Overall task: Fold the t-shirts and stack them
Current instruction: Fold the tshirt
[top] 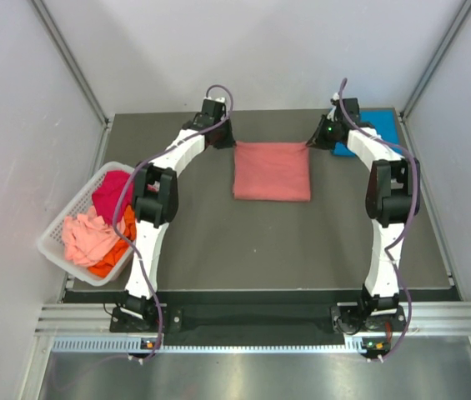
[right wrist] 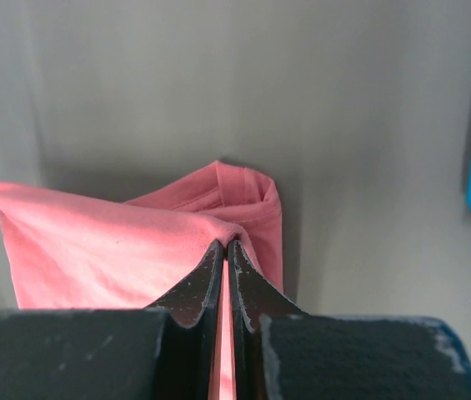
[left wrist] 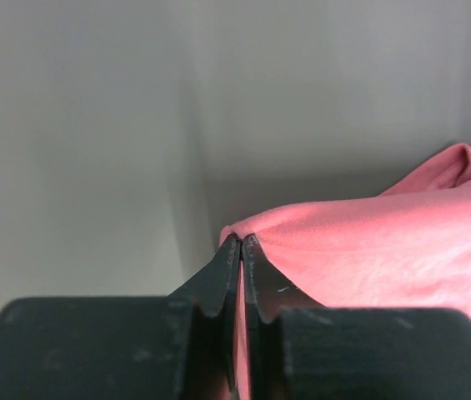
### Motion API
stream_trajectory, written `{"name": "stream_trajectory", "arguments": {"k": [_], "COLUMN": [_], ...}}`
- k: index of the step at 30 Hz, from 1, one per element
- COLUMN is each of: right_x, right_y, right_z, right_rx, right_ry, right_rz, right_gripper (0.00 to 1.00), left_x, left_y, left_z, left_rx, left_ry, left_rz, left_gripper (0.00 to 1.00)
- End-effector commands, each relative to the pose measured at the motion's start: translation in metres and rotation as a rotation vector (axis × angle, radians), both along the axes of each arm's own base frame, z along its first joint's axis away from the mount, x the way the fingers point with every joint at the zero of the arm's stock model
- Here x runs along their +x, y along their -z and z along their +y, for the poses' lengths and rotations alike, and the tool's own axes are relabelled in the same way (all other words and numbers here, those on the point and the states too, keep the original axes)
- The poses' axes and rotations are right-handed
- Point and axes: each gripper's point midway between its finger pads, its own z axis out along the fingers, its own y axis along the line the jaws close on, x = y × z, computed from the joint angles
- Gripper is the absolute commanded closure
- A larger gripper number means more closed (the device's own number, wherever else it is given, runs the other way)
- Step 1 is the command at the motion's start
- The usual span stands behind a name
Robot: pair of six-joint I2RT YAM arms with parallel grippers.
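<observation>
Top view, taking 12 o'clock as the far edge of the table (top: 243,242).

- The salmon-pink shirt (top: 272,171) lies folded into a rough rectangle on the table, a little toward 12 o'clock from the middle and between the two arms.
- The left gripper (top: 232,142) sits at the shirt's 11 o'clock corner. On my left wrist feed the fingers are pressed together with a thin fold of pink cloth clamped between the tips.
- The right gripper (top: 310,143) sits at the shirt's 1 o'clock corner. The right wrist feed shows the same: fingers closed tight on a pinch of the pink cloth. More layers of the shirt are bunched below and beyond the tips.
- The far edge of the shirt runs straight between the two grips.
- The blue shirt (top: 377,129) lies flat in the table's 1 o'clock corner, just beyond the right gripper. I cannot tell whether it touches the arm.
- The white basket (top: 54,238) sits at 9 o'clock, on the table at its left edge. It holds a magenta shirt (top: 112,187) at its far end, a pale pink shirt (top: 83,236) crumpled on top, and an orange shirt (top: 115,254) at the near side.
</observation>
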Motion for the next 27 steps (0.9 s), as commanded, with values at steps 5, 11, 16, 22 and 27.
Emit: {"name": "stream_trajectory", "arguments": {"k": [5,11,16,22,27], "right_x": [0.052,0.037,-0.011,-0.082,-0.108], "right_y": [-0.021,-0.062,-0.085,-0.058,-0.023], "right_z": [-0.010,-0.027,-0.014,0.019,0.040], "right_rx": [0.057,0.042,0.075,0.178,0.244], "right_ry": [0.005,0.033,-0.053,-0.206,-0.254], "right_rz": [-0.163,-0.182,-0.160,-0.051,0.006], "right_gripper": [0.89,0.74,0.73,0.77,0.79], "left_x": [0.048,0.033,-0.037,-0.105,-0.137], "left_y": [-0.038,-0.084,-0.078,-0.061,-0.025], "left_z": [0.001,0.027,0.002,-0.025,-0.038], "left_rx": [-0.078,-0.061,-0.184,-0.204,-0.221], "left_ry": [-0.013,-0.007,0.163,0.240,0.261], "left_rz": [-0.190,-0.195,-0.063,0.025,0.083], "left_gripper": [0.68,0.60,0.67,0.71,0.71]}}
